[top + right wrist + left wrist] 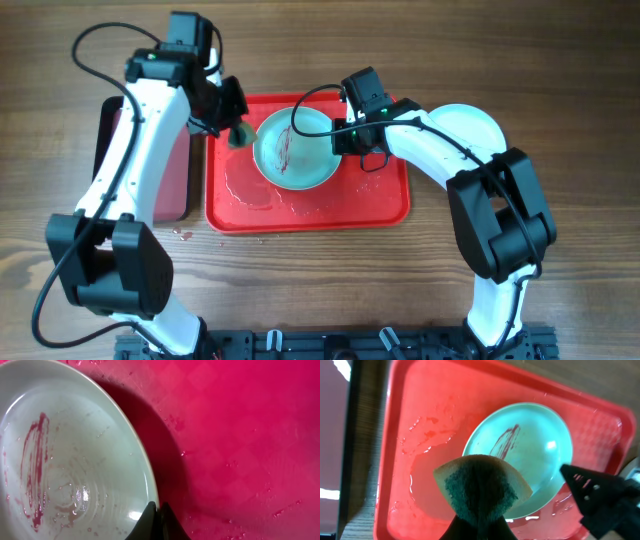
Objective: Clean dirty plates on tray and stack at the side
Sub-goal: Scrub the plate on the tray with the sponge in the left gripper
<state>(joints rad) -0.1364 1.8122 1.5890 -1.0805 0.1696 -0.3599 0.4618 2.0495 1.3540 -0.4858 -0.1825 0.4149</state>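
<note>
A pale blue plate [295,148] with a dark red scribble stain sits tilted on the red tray [380,205]. My right gripper [345,138] is shut on the plate's right rim; the wrist view shows its fingers [158,510] pinching the rim of the plate [70,460]. My left gripper [232,125] is shut on a green and yellow sponge [240,135], held just left of the plate. In the left wrist view the sponge [480,487] hangs above the plate [530,450] and the tray [435,405]. Another pale plate [470,128] lies on the table to the right, partly under my right arm.
A smaller maroon tray with a black rim [165,170] lies to the left of the red tray. Water pools on the red tray's left part [245,185] and a few drops lie on the table [182,235].
</note>
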